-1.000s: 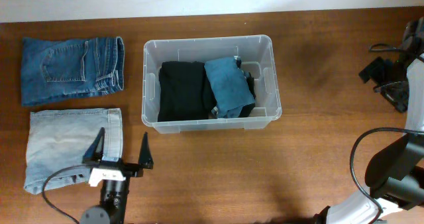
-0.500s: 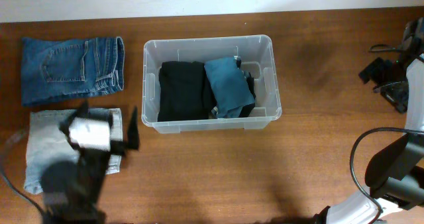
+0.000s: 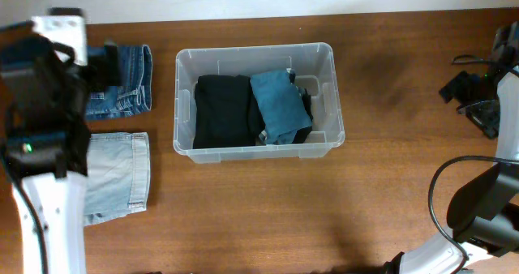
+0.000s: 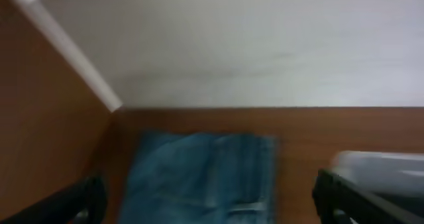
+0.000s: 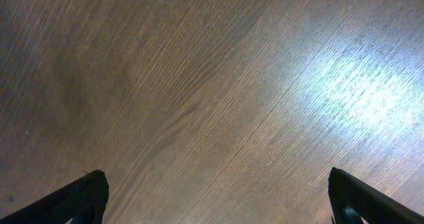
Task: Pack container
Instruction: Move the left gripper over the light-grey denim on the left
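Observation:
The container (image 3: 251, 49), a clear plastic bin, stands mid-table with a folded black garment (image 3: 223, 108) and a folded teal garment (image 3: 278, 104) inside. Dark blue jeans (image 3: 130, 79) lie folded at the back left, partly hidden by my raised left arm (image 3: 49, 104). Light blue jeans (image 3: 117, 177) lie in front of them. My left gripper (image 4: 212, 207) hangs open above the dark jeans (image 4: 199, 177), holding nothing; the view is blurred. The bin's corner (image 4: 384, 168) shows at its right. My right gripper (image 5: 222, 204) is open over bare wood at the far right (image 3: 473, 104).
A white wall (image 4: 265, 45) runs along the table's back edge. Black cables (image 3: 442, 193) loop beside the right arm's base at the right front. Bare wood (image 3: 268, 217) lies in front of the bin.
My left arm has risen from the table's front by the light jeans and swung to the back left, over the dark jeans. The right arm has not moved.

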Robot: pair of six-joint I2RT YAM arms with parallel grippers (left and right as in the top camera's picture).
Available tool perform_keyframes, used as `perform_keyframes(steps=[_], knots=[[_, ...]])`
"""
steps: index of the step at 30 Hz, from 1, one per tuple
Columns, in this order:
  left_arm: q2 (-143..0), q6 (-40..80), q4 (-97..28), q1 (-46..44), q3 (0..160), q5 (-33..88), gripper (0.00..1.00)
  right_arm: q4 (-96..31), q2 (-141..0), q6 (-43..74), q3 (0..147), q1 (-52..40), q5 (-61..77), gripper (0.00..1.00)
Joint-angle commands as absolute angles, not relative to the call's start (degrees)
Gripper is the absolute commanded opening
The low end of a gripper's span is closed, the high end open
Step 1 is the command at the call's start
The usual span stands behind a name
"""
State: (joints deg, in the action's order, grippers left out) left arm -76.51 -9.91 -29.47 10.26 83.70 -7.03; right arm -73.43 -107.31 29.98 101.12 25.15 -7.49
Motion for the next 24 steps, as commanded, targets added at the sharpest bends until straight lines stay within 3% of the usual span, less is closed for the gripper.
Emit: perform_keyframes(steps=[1,3,17,24], knots=[[-81.78,-7.16,-28.34,16.95,84.68,-12.53,1.00,-73.47,-107.42,30.52,101.01,25.15,-8.19,0.98],[-84.68,-7.22,-27.57,19.59,84.68,-10.94,0.99,-73.47,-107.42,30.52,101.01,25.15,-8.19,0.98],[-100.77,-22.11,-34.79,44.03,84.68,33.39,0.99,-73.47,-107.42,30.52,101.01,25.15,-8.19,0.98],[-104.25,-25.02,-43.35,51.70,84.68,30.26,0.99,-73.47,-107.42,30.52,101.01,25.15,-8.19,0.98]])
